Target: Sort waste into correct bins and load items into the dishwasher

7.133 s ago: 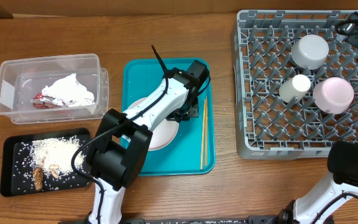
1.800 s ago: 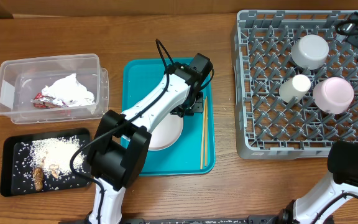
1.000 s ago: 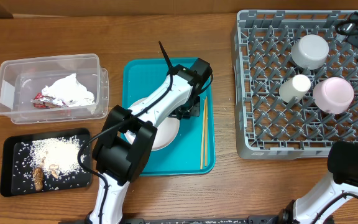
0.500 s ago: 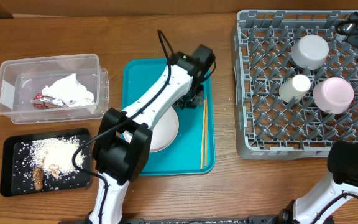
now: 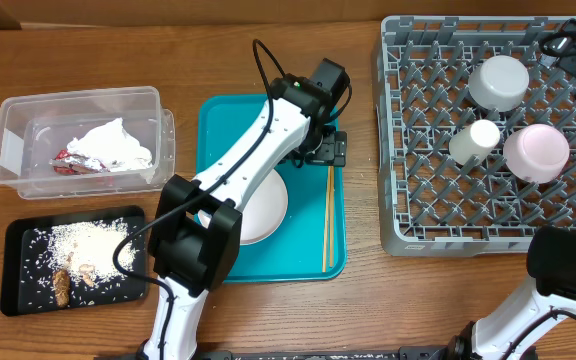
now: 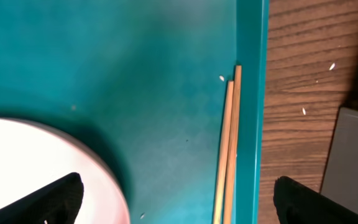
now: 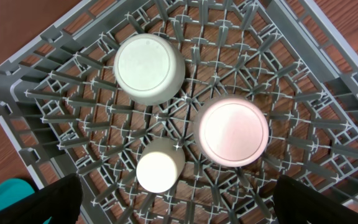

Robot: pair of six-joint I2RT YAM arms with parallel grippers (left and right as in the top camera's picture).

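Note:
My left gripper [image 5: 324, 149] hangs open over the far right part of the teal tray, holding nothing. In the left wrist view the left gripper [image 6: 179, 202] straddles the wooden chopsticks [image 6: 229, 155], which lie along the tray's right rim. One finger is over the pale plate [image 6: 30, 168], the other past the rim over the table. The plate [image 5: 260, 207] and chopsticks [image 5: 328, 215] lie flat on the tray. My right gripper [image 7: 182, 202] is open above the dishwasher rack [image 7: 36, 99], where a grey bowl [image 7: 149, 68], pink bowl [image 7: 234, 132] and white cup [image 7: 160, 167] sit upside down.
The teal tray [image 5: 218, 120] sits mid-table, with the grey rack [image 5: 408, 215] to its right. At the left, a clear tub [image 5: 18, 125] holds crumpled napkins [image 5: 113, 148]. In front of it, a black tray [image 5: 23, 285] holds rice [image 5: 88, 242] and brown scraps [image 5: 63, 287].
My left gripper has opened and risen away from the plate's far edge toward the tray's far right. The plate stays on the tray. The right arm has not moved.

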